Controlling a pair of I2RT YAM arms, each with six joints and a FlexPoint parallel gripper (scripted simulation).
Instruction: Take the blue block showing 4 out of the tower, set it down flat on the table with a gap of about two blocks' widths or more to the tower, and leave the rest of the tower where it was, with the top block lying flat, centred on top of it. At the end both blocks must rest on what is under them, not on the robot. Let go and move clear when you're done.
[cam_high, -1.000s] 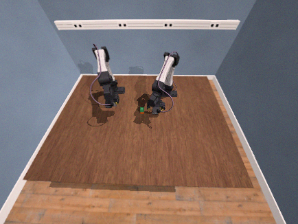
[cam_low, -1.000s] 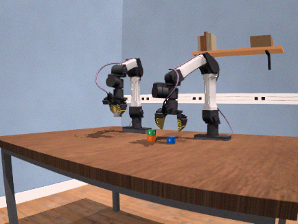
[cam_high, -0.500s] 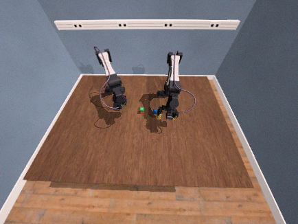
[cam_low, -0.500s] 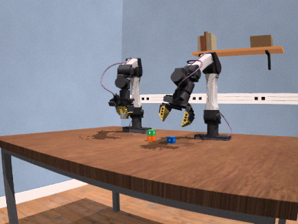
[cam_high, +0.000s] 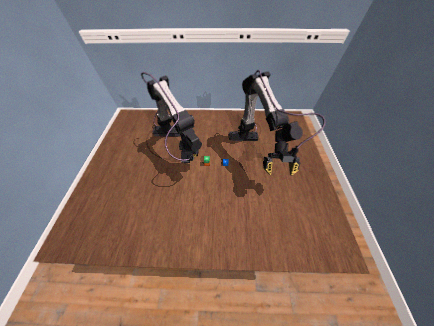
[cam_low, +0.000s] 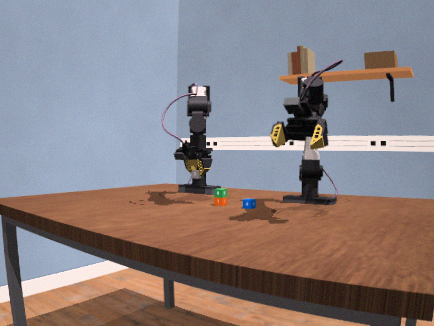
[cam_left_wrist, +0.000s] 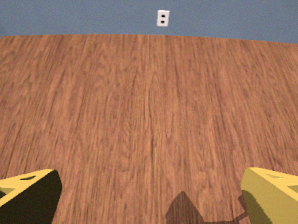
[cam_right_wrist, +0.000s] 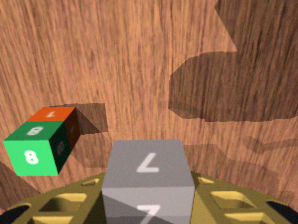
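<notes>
The blue block showing 4 (cam_high: 225, 162) (cam_low: 249, 204) lies flat on the table, clear of the tower, with a gap of roughly one and a half to two block widths. The tower is a green block (cam_high: 206, 159) (cam_low: 220, 193) (cam_right_wrist: 32, 155) lying flat on an orange block (cam_high: 207, 164) (cam_low: 220, 201) (cam_right_wrist: 51, 114), roughly centred. My left gripper (cam_high: 282, 170) (cam_low: 296, 144) (cam_left_wrist: 150, 179) is open and empty, raised well away from the blocks. My right gripper (cam_low: 195, 172) (cam_right_wrist: 147, 181) is shut on a grey block showing 7 (cam_low: 195, 175) (cam_right_wrist: 148, 165), held above the table beside the tower.
The wooden table (cam_high: 200, 225) (cam_low: 150, 220) carries both arm bases at its back. A wall rail (cam_high: 215, 36) runs behind them, and a shelf (cam_low: 350, 75) hangs above in the exterior view. Arm shadows fall around the blocks.
</notes>
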